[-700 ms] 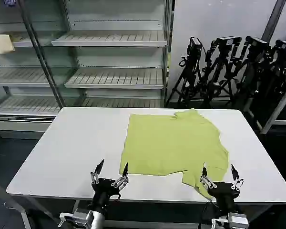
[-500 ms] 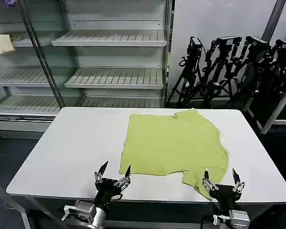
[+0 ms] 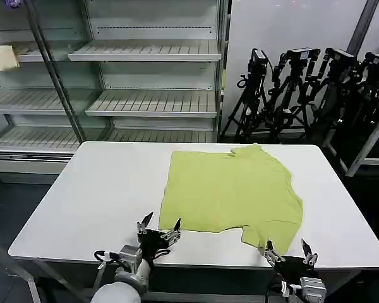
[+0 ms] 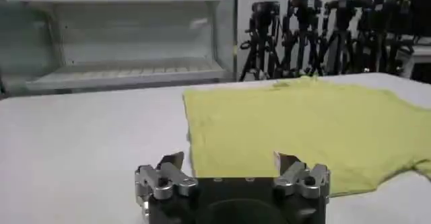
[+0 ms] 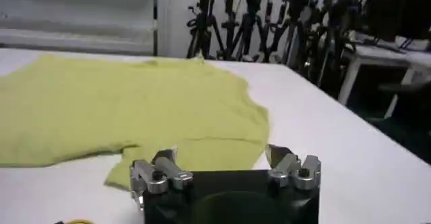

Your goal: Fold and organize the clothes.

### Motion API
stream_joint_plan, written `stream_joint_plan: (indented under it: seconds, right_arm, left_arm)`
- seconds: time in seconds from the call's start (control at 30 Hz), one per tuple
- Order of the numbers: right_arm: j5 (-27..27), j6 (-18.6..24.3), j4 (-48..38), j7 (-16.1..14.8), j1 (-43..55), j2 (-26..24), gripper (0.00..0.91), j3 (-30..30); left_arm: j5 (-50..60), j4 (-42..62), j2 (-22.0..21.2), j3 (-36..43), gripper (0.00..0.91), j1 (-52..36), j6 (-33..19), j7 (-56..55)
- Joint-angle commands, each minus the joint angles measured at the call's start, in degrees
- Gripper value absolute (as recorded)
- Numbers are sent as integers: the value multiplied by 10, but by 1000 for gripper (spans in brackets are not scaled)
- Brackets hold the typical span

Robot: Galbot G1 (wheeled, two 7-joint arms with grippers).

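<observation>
The clothes are one lime yellow-green T-shirt [image 3: 230, 189], lying flat and partly folded on the white table [image 3: 101, 196], right of centre. Its near right corner hangs out as a small flap. My left gripper [image 3: 160, 222] is open at the table's front edge, just short of the shirt's near left corner. My right gripper [image 3: 286, 248] is open too, low at the front edge by the shirt's near right flap. In the left wrist view the shirt [image 4: 303, 124] spreads ahead of the open left gripper [image 4: 229, 161]. In the right wrist view the shirt [image 5: 135, 111] lies ahead of the open right gripper [image 5: 221, 156].
Metal shelving [image 3: 145, 95] stands behind the table, with a pale cream cloth [image 3: 1, 58] on a left shelf. Several black tripods [image 3: 303, 88] stand at the back right. The table's left half is bare.
The left gripper has moved right and forward toward the shirt's near left corner. The right gripper has dropped lower at the table's front edge. The shirt has not moved.
</observation>
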Motion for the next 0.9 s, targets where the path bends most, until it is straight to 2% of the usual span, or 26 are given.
stream_joint_plan:
  seconds: [0.03, 0.43, 0.47, 0.5, 0.53, 0.63, 0.9]
  right_arm:
    - [17, -18, -15, 3, 6, -1, 907, -3]
    - [33, -18, -38, 14, 24, 0, 907, -11]
    - [33, -18, -39, 14, 24, 0, 907, -11]
    - [36, -18, -39, 15, 24, 0, 796, -11]
    - [40, -18, -39, 17, 23, 0, 464, -11]
    - [53, -18, -40, 19, 20, 3, 0, -12]
    - [76, -18, -41, 23, 14, 11, 0, -15]
  left_arm:
    - [-16, 40, 5, 18, 907, -47, 23, -15]
    - [-20, 55, 2, 27, 907, -38, 24, -27]
    - [-20, 54, 2, 27, 746, -36, 24, -27]
    - [-21, 52, 4, 28, 605, -33, 24, -27]
    - [-22, 50, 6, 29, 252, -30, 24, -28]
    - [-22, 49, 8, 29, 50, -24, 23, -29]
    - [-27, 46, 10, 28, 30, -10, 23, -28]
